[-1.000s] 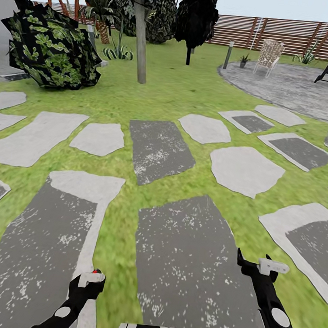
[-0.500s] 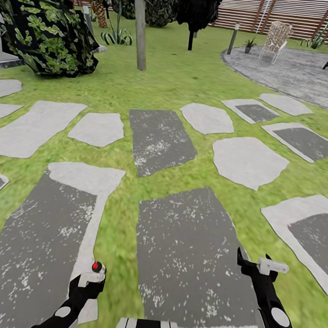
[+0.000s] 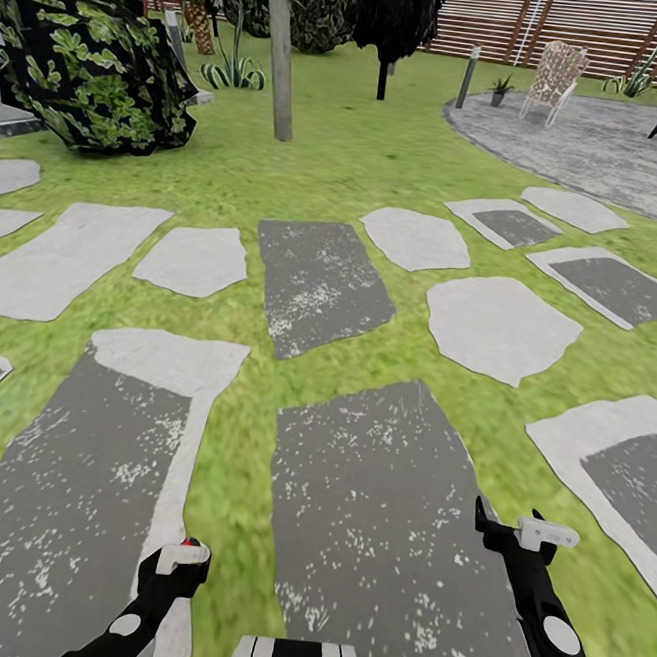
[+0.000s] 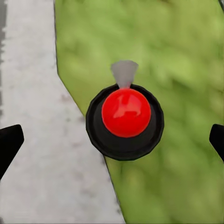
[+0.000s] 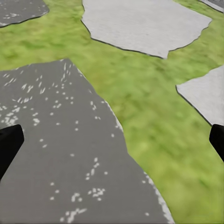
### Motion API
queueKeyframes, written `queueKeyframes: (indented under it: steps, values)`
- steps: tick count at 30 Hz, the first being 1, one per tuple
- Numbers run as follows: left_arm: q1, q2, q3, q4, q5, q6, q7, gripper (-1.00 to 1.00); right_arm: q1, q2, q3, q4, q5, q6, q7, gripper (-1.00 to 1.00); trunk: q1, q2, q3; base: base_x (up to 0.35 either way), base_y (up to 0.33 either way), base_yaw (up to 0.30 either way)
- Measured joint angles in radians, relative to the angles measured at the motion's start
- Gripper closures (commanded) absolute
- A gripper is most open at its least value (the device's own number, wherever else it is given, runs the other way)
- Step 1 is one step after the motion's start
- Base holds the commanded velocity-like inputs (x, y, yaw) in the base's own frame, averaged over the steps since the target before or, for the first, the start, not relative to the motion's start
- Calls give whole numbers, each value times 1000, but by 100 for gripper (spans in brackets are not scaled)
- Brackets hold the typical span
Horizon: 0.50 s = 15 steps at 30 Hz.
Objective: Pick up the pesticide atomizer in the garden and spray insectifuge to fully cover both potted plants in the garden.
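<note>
Stepping stones [image 3: 318,285] cross the lawn [image 3: 384,173] mid-frame. Left hand [image 3: 177,562] and right hand [image 3: 525,533] hang low, both spread open, empty.

Non-task items around the wooden post [image 3: 279,53]

Leafy dark bush [image 3: 93,60] left of post; white lattice chair [image 3: 553,79] far right; striped-leaf plant [image 3: 232,73] just behind.
</note>
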Motion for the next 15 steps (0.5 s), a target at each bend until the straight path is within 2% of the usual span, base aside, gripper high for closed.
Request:
queueKeyframes:
  steps: [11, 15]
  values:
    - [0, -1, 0, 0, 0, 0, -1, -100, 0, 0, 0, 0, 0, 0, 0, -100, 0, 0, 0, 1, 0, 0]
    - [0, -1, 0, 0, 0, 0, 0, -100, 0, 0, 0, 0, 0, 0, 0, -100, 2, -1, -15, 0, 0, 0]
